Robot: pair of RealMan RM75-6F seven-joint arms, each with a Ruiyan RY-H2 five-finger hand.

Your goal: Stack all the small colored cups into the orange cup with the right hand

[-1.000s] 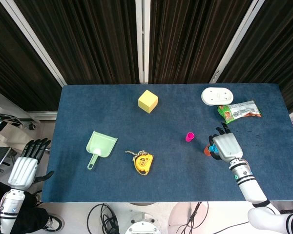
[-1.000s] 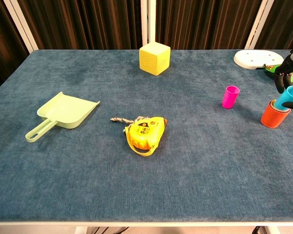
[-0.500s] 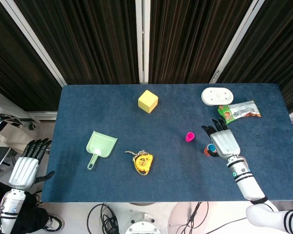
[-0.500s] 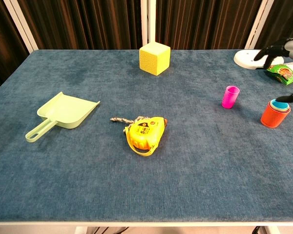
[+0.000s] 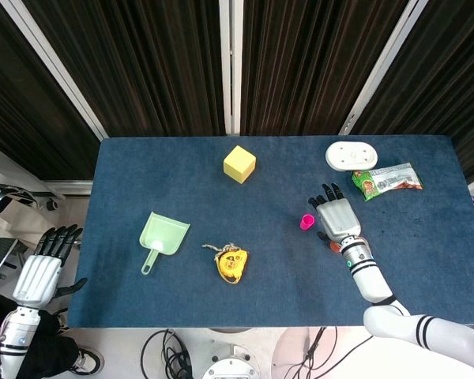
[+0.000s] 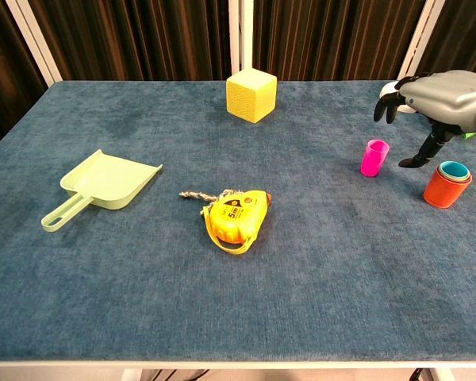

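My left robot hand (image 5: 41, 272) hangs off the left edge of the desk (image 6: 222, 302), fingers apart, holding nothing. My right robot hand (image 6: 440, 91) floats open and empty just right of the pink cup (image 6: 374, 157). Just beside it sits the orange cup (image 6: 445, 187) with a blue cup (image 6: 454, 169) inside. Farther back stands a yellow block (image 6: 251, 94).

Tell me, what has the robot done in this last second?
The right hand let go of the small blue cup, now nested in the orange cup, and moved left, open, toward the pink cup. The pink cup and left hand stayed put.
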